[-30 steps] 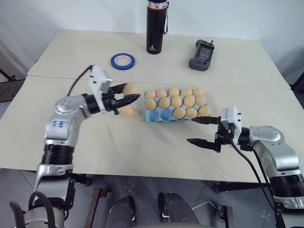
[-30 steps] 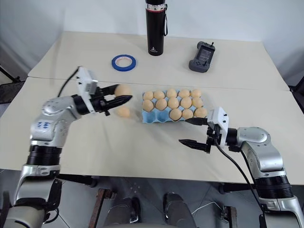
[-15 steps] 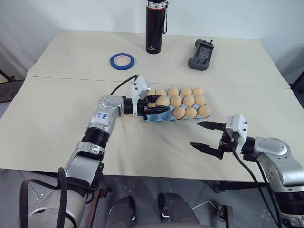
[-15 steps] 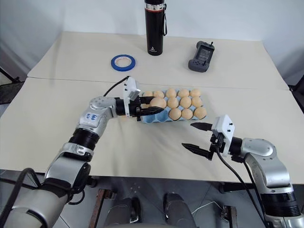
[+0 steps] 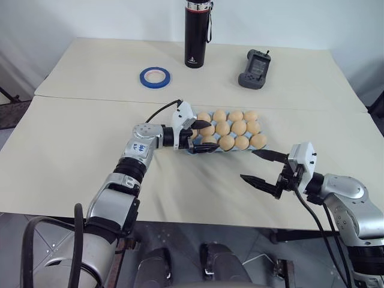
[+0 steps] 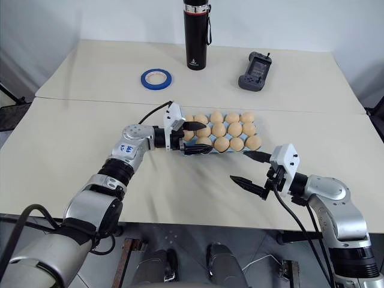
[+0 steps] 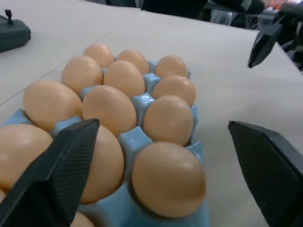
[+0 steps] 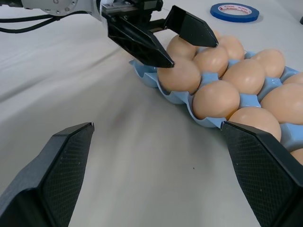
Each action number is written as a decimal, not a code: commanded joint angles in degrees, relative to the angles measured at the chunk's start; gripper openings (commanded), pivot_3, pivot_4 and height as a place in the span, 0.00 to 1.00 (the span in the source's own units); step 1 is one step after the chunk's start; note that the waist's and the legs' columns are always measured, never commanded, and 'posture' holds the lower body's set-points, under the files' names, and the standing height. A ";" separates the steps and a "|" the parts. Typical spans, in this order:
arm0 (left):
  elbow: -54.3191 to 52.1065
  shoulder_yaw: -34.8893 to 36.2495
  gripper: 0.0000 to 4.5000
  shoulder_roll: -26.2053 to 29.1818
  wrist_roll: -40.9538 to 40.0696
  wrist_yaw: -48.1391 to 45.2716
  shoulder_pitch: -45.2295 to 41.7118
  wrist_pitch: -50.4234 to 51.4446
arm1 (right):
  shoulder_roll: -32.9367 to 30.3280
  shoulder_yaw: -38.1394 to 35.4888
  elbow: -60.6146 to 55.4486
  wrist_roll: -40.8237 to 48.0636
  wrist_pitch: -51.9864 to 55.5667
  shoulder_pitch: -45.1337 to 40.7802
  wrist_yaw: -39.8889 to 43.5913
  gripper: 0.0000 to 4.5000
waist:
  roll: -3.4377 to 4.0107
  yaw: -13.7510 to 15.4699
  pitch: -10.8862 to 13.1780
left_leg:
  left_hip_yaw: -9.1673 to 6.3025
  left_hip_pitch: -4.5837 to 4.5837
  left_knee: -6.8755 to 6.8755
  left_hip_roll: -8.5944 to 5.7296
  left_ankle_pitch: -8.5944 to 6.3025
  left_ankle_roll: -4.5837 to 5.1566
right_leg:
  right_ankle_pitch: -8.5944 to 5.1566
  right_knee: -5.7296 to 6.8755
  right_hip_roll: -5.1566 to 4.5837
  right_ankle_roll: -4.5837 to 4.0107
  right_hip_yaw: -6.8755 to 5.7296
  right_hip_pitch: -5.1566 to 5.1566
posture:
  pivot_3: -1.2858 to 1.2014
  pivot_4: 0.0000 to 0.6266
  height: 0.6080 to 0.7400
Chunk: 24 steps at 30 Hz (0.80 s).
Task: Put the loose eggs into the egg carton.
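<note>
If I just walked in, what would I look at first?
Probably the light blue egg carton in the middle of the table, packed with tan-brown eggs. The left gripper sits open right at the carton's left end, its black fingers either side of the eggs there. The right gripper hangs open over bare table off the carton's right end.

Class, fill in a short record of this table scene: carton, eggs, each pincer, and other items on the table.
carton: light blue egg carton, lidless, mid-table
eggs: tan eggs seated in the carton's cups
left pincer: left pincer open, at the carton's left end, straddling the end eggs
right pincer: right pincer open, holding nothing, apart from the carton, on the near right
other items: blue tape ring, black bottle, grey handheld device, all at the far side
</note>
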 commanded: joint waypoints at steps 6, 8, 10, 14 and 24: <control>-13.03 4.98 0.99 3.72 -3.48 -0.50 -0.86 3.80 | -0.20 -0.97 0.34 0.80 -1.05 -3.07 0.91 1.00 | 0.01 -0.21 0.01 | 0.01 0.00 0.02 0.01 0.00 -0.01 | 0.00 0.06 0.01 0.00 0.01 0.00 | 0.52 0.24 1.00; -17.74 6.18 0.99 5.70 -3.86 1.34 1.04 6.44 | -0.28 -0.89 0.59 0.83 -1.05 -3.34 1.40 1.00 | 0.02 -0.37 0.01 | 0.01 0.00 0.02 0.03 0.01 -0.02 | 0.00 0.12 0.02 0.00 0.01 -0.03 | 0.52 0.24 1.00; -24.86 6.49 0.99 9.64 -3.80 2.37 4.96 13.03 | -0.18 -0.94 1.29 0.93 -1.51 -3.82 2.16 1.00 | 0.05 -0.67 0.00 | 0.00 0.03 0.00 0.06 0.02 -0.06 | -0.01 0.14 0.04 0.00 0.01 -0.02 | 0.52 0.24 1.00; -35.84 10.56 0.99 14.34 -6.17 6.75 13.61 19.30 | -0.21 -0.94 2.84 1.08 -2.26 -4.57 4.04 1.00 | 0.10 -1.14 -0.02 | 0.03 0.10 0.05 0.06 0.04 -0.07 | -0.04 0.31 0.02 0.03 0.04 -0.01 | 0.52 0.24 1.00; -53.47 23.98 0.99 22.11 -12.00 14.20 36.83 27.18 | -0.69 -0.27 6.10 0.48 -2.37 -7.27 6.72 1.00 | 0.11 -1.15 0.01 | -0.12 0.13 0.59 0.06 0.00 0.04 | -0.04 0.79 -0.08 0.01 -0.02 0.09 | 0.52 0.24 1.00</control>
